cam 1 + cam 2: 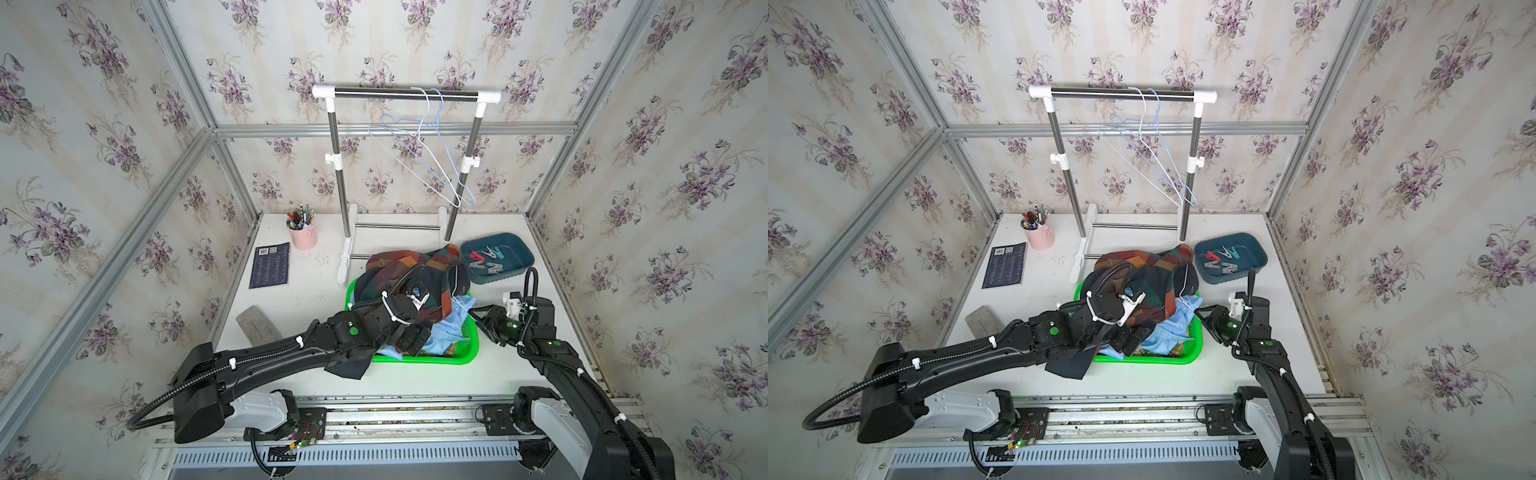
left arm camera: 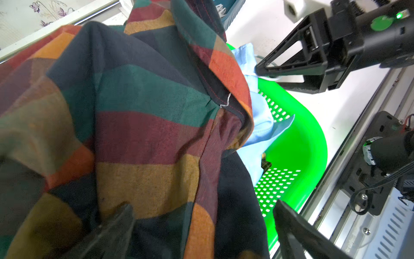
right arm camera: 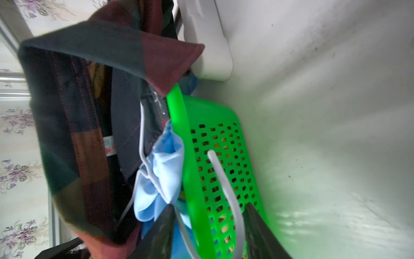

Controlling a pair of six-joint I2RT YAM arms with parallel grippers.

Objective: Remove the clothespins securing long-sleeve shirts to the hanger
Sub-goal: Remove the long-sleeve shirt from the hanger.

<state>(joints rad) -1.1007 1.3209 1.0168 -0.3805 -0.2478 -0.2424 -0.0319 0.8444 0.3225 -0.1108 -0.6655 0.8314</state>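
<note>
The dark plaid shirt tops a pile in the green basket, over the light blue shirt and a sliver of yellow plaid. My left gripper stands wide open over the dark plaid cloth. My right gripper is at the basket's right rim, jaws closed in on the white hanger's hook, with wire against each finger. Red, teal and whitish clothespins lie in the teal bin. No clothespin shows on the shirts.
Behind the basket a clothes rack carries two bare wire hangers. A pink pen cup, a dark booklet and a grey block lie on the left of the table.
</note>
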